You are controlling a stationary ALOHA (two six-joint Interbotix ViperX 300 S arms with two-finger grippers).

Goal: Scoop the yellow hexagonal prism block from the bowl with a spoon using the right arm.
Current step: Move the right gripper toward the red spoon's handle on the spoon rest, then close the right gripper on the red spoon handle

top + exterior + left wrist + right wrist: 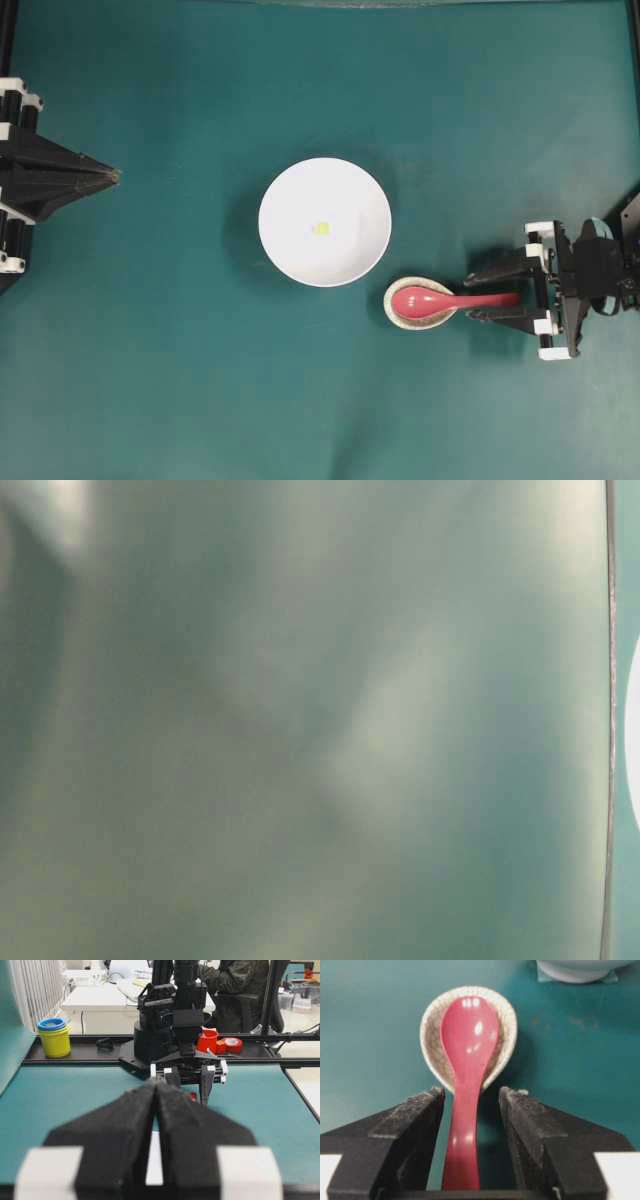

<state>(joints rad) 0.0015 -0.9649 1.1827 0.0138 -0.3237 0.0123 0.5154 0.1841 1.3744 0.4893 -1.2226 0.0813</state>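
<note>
The right claw [470,1097] stands wide astride the spoon [468,1050] handle; close squarely, midway (scoop rests in speckled dish [506,1025]). Yellow block [321,228] waits mid-bowl [290,255]

Yellow block [320,228] in white bowl [285,245]

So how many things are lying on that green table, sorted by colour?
White: 1, the bowl
Yellow: 1, the block in the bowl
Pink-red: 1, the spoon
Speckled grey-white: 1, the small dish under the spoon's scoop
Total: 4
</note>
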